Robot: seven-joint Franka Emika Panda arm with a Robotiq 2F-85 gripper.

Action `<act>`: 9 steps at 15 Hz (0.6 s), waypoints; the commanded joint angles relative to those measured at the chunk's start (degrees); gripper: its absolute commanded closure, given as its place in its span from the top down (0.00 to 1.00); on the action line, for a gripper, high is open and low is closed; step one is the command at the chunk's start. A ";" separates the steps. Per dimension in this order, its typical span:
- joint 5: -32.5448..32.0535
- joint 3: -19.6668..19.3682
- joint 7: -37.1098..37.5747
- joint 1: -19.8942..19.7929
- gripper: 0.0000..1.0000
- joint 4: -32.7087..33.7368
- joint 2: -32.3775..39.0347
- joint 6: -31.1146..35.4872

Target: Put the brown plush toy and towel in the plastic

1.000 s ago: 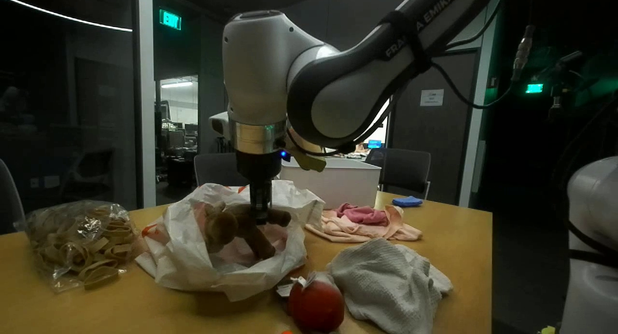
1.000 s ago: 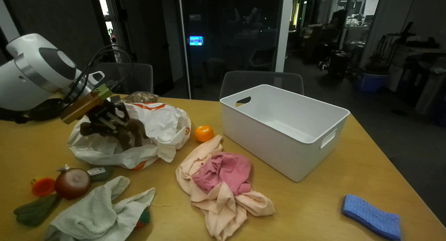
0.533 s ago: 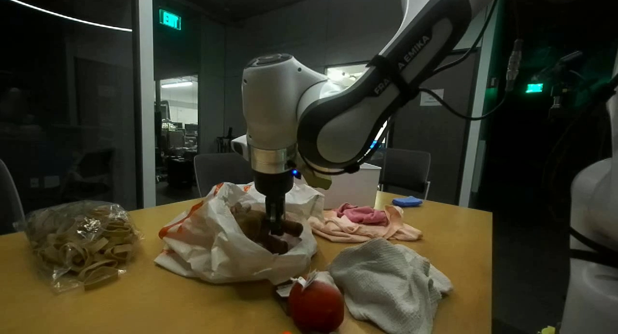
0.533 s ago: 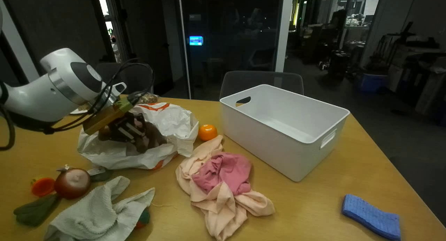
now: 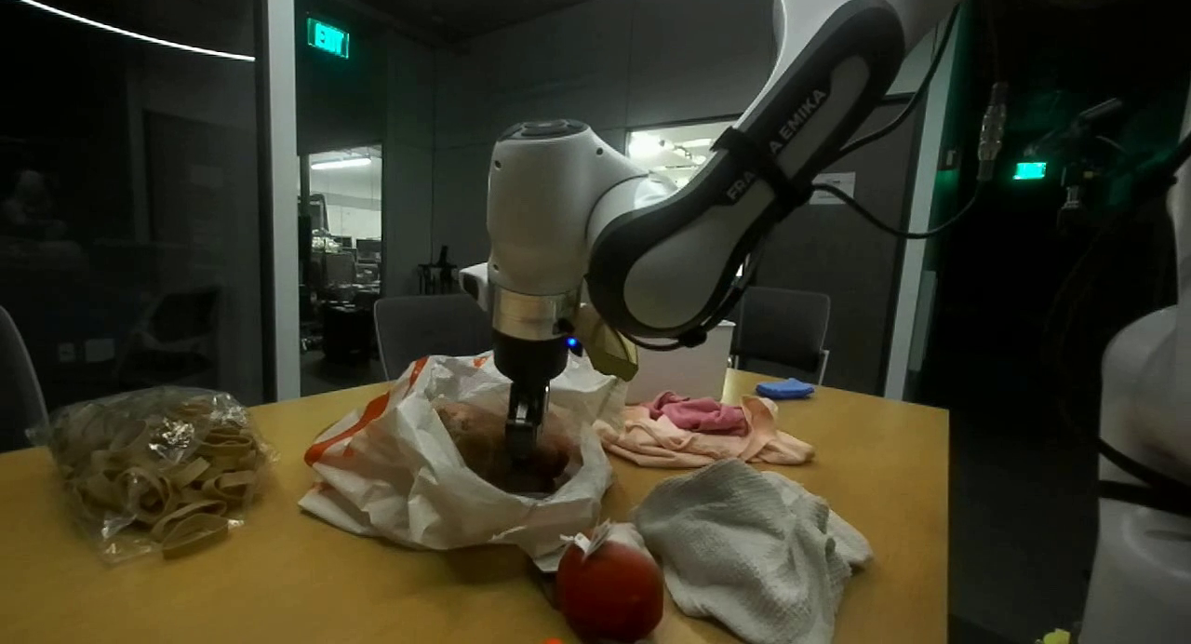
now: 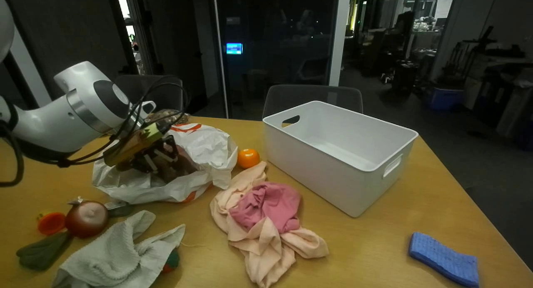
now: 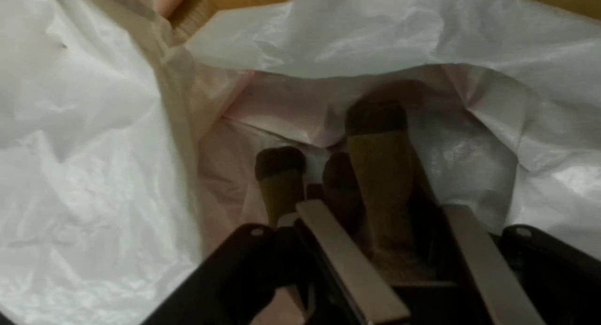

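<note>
Brown plush toy (image 7: 382,174) with dark-tipped limbs, lying between the jaws of my black, silver-barred pincer (image 7: 380,212), inside the white, orange-printed plastic bag (image 5: 400,495). In the wrist view, 2 limbs lie ahead of me; the nearer extends from between my jaws towards 12 o'clock, and I take the toy's long axis to run so, from 6 to 12. My jaws stand partly apart with this limb in the gap; whether they press on the plush I cannot tell, the contact being dark and partly hidden. The bag's rim surrounds toy and pincer alike.

I judge this to be the depositing of the toy, with the towel yet to follow. The coming move would then call for spreading the jaws and withdrawing straight back along the pincer's own axis, since a sideways pull could snag the limp plastic. The light grey, waffle-textured cloth towel (image 5: 744,551) lies outside the bag, at 4 o'clock from the pincer in an exterior view.
</note>
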 commanded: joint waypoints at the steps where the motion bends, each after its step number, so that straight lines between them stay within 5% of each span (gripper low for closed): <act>1: 0.15 -0.79 1.74 -0.86 0.81 -2.30 -6.23 0.08; 4: 10.94 -1.03 -2.08 -0.62 1.00 -4.09 -11.36 -7.11; 7: 26.58 -5.46 -10.55 2.89 1.00 -6.53 -17.16 -17.48; 9: 34.41 -5.84 -14.71 1.42 1.00 -8.95 -22.97 -23.62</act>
